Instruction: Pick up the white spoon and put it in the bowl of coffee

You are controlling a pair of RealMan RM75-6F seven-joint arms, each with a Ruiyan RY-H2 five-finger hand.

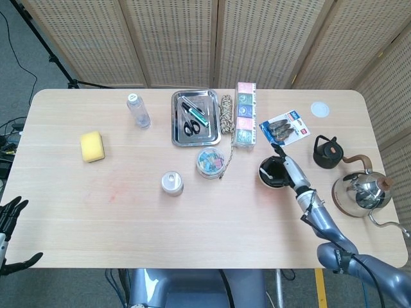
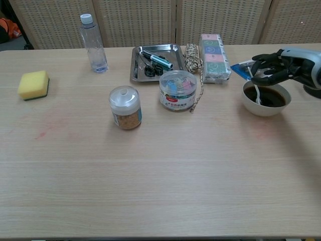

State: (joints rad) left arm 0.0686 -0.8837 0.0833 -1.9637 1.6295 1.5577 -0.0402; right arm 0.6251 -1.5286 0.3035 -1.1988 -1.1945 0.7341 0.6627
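Note:
The white bowl of coffee (image 2: pixel 265 107) stands at the table's right side, also seen as a bowl (image 1: pixel 265 174) in the head view. The white spoon (image 2: pixel 256 92) stands tilted in the coffee, its handle leaning up to the left. My right hand (image 2: pixel 281 68) hovers over the bowl's far rim and pinches the top of the spoon handle. In the head view the right hand (image 1: pixel 289 168) covers the right part of the bowl and leaves part of the spoon in view. My left hand (image 1: pixel 9 215) hangs off the table's lower left corner, fingers spread, holding nothing.
A blue blister pack (image 2: pixel 246 66) lies just behind the bowl. A black teapot (image 1: pixel 329 153) and a metal kettle (image 1: pixel 361 192) stand to its right. A pastel box (image 2: pixel 213 56), clip tub (image 2: pixel 177 90), jar (image 2: pixel 125 107), tray (image 2: pixel 138 68), bottle (image 2: pixel 93 43) and sponge (image 2: pixel 33 84) lie further left.

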